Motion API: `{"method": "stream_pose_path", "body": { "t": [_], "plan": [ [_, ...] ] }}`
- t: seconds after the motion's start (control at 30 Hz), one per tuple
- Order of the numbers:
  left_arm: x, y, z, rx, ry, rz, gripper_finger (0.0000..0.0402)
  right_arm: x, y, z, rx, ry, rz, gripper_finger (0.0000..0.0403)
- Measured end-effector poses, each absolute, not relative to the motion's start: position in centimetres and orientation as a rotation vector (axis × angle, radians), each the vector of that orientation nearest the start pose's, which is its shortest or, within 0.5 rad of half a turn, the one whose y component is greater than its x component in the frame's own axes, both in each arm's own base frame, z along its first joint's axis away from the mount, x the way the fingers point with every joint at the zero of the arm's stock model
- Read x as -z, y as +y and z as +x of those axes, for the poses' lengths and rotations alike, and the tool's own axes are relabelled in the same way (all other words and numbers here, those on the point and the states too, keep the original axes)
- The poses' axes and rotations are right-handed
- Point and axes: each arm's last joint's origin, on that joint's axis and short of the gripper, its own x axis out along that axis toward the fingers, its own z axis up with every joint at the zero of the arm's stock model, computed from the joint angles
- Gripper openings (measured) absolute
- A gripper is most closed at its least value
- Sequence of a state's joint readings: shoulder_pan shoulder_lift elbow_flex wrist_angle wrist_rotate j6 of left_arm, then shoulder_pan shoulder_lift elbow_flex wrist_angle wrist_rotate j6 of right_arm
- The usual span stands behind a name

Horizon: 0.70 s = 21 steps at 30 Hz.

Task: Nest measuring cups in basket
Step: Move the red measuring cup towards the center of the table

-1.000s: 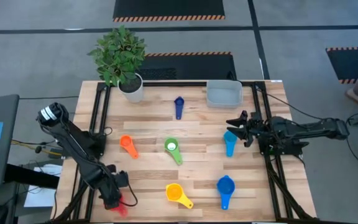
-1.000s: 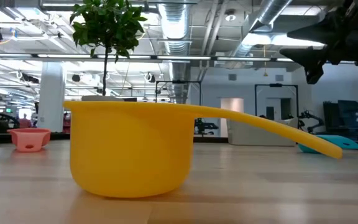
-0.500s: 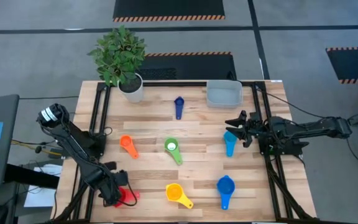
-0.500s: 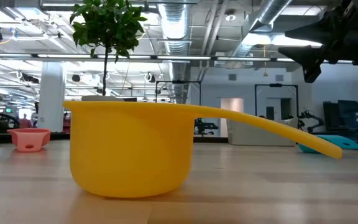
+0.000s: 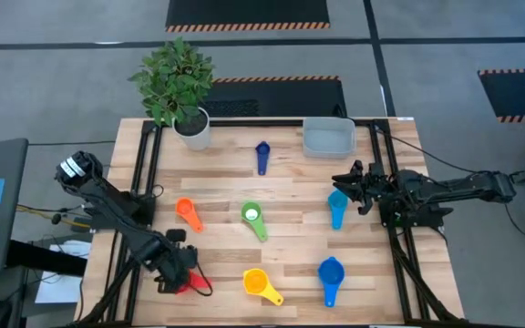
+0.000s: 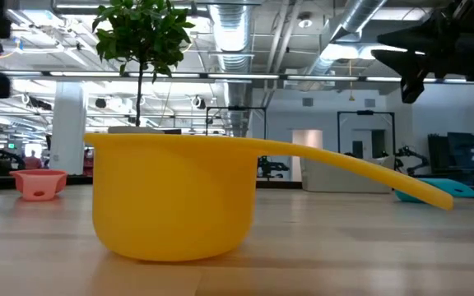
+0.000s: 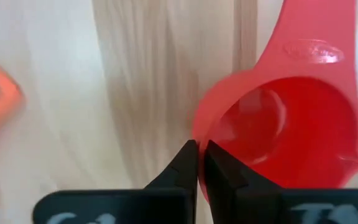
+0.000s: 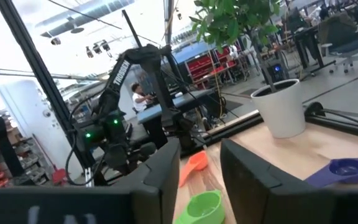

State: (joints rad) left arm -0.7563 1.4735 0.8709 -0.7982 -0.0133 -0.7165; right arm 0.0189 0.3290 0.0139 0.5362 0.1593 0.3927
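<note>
At the table's front left corner, the left gripper [image 5: 182, 278] is pinched shut on the rim of the red cup [image 7: 284, 134].
The right gripper [image 5: 346, 186] hovers part-open over the light blue cup [image 5: 336, 209], holding nothing. The basket [image 5: 328, 138] sits at the back right, beside the dark blue cup [image 5: 262, 156]. Orange cup [image 5: 187, 212], green cup [image 5: 253, 219], yellow cup [image 5: 260, 285] and blue cup [image 5: 330, 276] lie scattered between; a potted plant [image 5: 180, 87] stands back left.

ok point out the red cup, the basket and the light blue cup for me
red cup [image 7: 291, 134]: left wrist view, inside of the bowl.
basket [image 5: 328, 149]: high view, near rim.
light blue cup [image 5: 336, 203]: high view, bowl, just under the right gripper [image 5: 345, 182].
</note>
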Motion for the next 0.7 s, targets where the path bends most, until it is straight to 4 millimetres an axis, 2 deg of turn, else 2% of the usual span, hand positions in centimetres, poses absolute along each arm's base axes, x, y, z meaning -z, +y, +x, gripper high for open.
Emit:
{"method": "stream_pose_path", "body": {
  "t": [0.2, 0.43, 0.57, 0.7],
  "plan": [
    [-20.0, -14.8, 21.3, 0.224, 1.304, 0.166, 0.0002, -19.0, -0.3, 11.7, 0.134, -0.241, 0.435, 0.0096],
    [-20.7, -11.4, 24.0, 0.285, 1.242, 0.31, 0.0001, -17.8, 0.0, 13.0, 0.154, -0.094, 0.477, 0.0082],
    [-20.9, -10.3, 25.2, 0.361, 1.159, 0.374, 0.0001, -18.7, 0.6, 14.4, 0.162, -0.044, 0.471, 0.0082],
    [-21.1, -10.1, 25.9, 0.474, 1.079, 0.455, 0.0002, -19.8, 1.5, 16.4, 0.161, 0.017, 0.451, 0.0082]
  ]
}}
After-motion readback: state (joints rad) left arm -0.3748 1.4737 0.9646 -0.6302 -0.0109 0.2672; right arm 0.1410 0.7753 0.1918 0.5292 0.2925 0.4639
